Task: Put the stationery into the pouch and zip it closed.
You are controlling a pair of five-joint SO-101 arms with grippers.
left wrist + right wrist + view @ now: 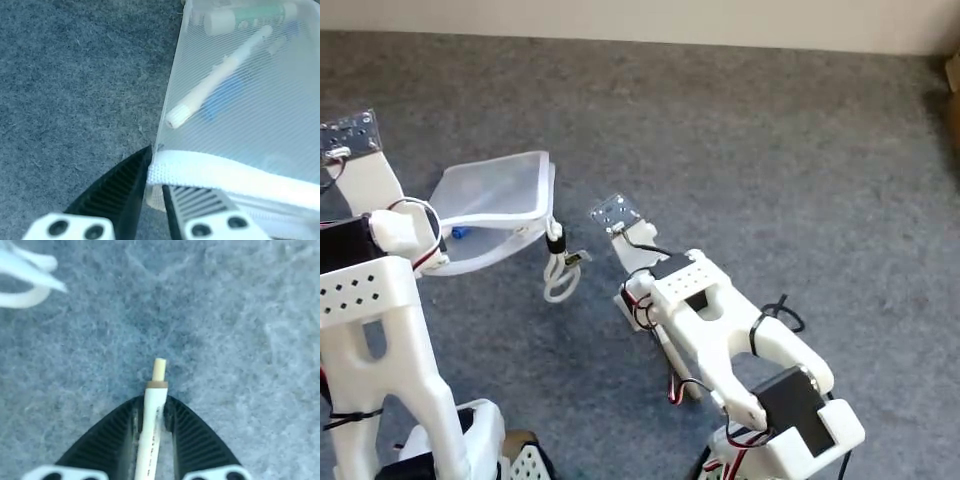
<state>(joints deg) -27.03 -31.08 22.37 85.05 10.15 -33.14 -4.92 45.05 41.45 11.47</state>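
While the left gripper (156, 172) is clamping the white zip band at one end of the pouch (240, 110), its two fingers are standing narrow with only that band between them. The pouch (495, 205), a clear ribbed sleeve, is held above the grey carpet (770, 130) towards the left arm's side of the high view, and its mouth appears to be gaping rather than zipped. Through its wall a white marker (215, 82) is showing at a slant, lying over a blue item (222, 97), with a green tube (250, 11) resting at the far end; all three are sitting inside the pouch. A white cord loop (560, 275) is hanging from the pouch's near corner and dangling above the carpet between the two arms. The right gripper (152, 407) is pinching a pen (149, 440) lengthwise, the fingers closing on both sides of the barrel and the pale tip projecting just past them. This pen is resting on bare carpet, well apart from the pouch, with the cord loop (25, 287) hanging off to one side.
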